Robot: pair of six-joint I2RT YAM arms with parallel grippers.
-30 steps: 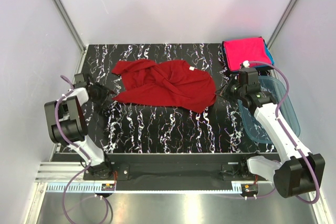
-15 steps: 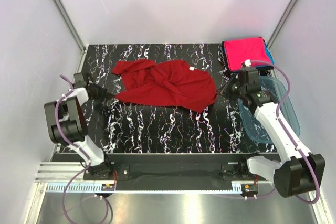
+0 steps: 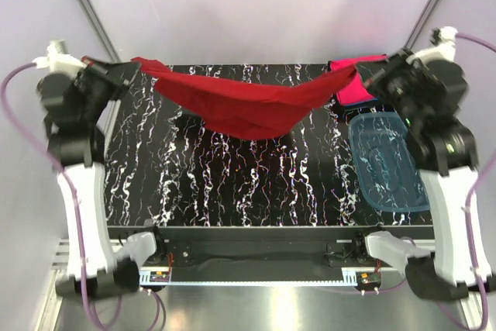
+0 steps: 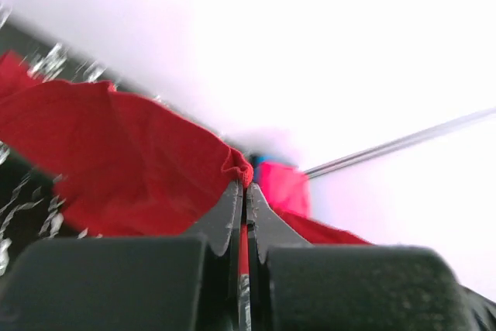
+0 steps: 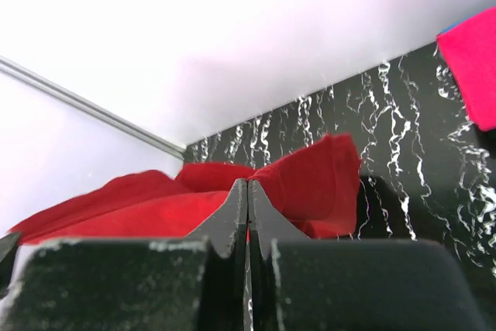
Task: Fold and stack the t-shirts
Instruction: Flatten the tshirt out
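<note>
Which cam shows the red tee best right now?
Top external: the dark red t-shirt hangs at full span, sagging between the left pincer and right pincer, above the table. Each wrist view shows the tee only as bunched red cloth beyond its own shut pincer.

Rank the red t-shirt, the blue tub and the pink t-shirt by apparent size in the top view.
1. red t-shirt, held up nearer the camera
2. blue tub
3. pink t-shirt, partly hidden
</note>
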